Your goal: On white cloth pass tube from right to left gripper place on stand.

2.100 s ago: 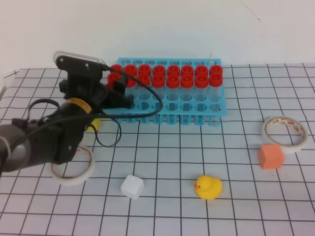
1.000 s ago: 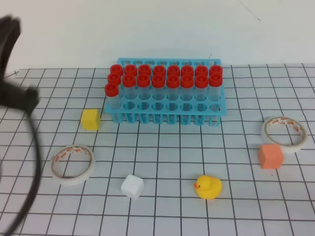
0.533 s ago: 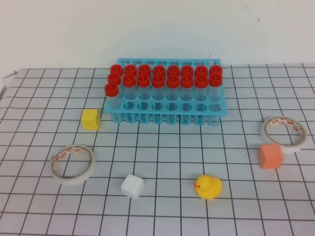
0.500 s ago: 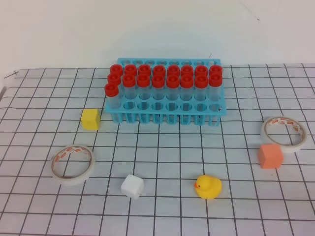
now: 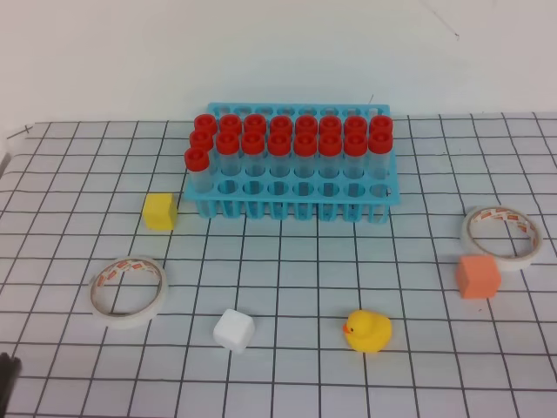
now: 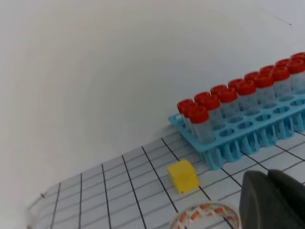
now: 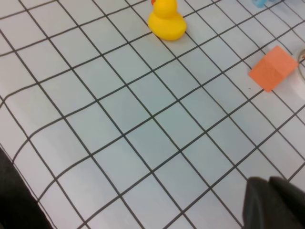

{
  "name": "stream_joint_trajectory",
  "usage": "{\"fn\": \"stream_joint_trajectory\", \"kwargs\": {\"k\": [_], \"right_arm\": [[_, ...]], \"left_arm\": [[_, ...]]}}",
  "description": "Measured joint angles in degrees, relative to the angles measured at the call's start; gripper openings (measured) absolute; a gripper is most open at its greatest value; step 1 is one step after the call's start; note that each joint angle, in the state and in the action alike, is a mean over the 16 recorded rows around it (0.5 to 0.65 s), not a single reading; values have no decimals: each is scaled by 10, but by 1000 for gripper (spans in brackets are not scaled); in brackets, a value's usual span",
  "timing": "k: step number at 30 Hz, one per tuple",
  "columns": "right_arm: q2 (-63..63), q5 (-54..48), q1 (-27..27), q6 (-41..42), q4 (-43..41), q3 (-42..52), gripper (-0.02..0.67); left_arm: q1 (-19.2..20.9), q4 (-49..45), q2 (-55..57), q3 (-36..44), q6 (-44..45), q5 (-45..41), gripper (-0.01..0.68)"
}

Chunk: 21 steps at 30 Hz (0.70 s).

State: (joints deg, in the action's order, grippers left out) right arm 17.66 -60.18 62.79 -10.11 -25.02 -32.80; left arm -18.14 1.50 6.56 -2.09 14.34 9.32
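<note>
well, from my seat both pincers, left pincer (image 6: 274,200) and right pincer (image 7: 276,202), sit closed together on nothing, while the tube (image 5: 197,168) stands in the stand (image 5: 296,198) on the white cloth (image 5: 287,287), so i judge nothing remains.

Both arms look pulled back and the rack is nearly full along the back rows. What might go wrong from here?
1. The front-left tube stands alone at the stand's outer corner, so an arm passing there might knock it.
2. The yellow block and tape roll lie on the left approach across the white cloth; a low sweep may push them.
3. Neither shut gripper shows a tube, so another handover may start with nothing held.
</note>
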Motion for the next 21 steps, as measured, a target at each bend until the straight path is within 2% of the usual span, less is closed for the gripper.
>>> {"fn": "stream_joint_trajectory", "kwargs": {"k": [12, 21], "right_arm": [[0, 0, 0, 0, 0, 0, -1], [0, 0, 0, 0, 1, 0, -1]], "left_arm": [[3, 36, -6, 29, -49, -108, 0], [57, 58, -43, 31, -75, -212, 0]]}}
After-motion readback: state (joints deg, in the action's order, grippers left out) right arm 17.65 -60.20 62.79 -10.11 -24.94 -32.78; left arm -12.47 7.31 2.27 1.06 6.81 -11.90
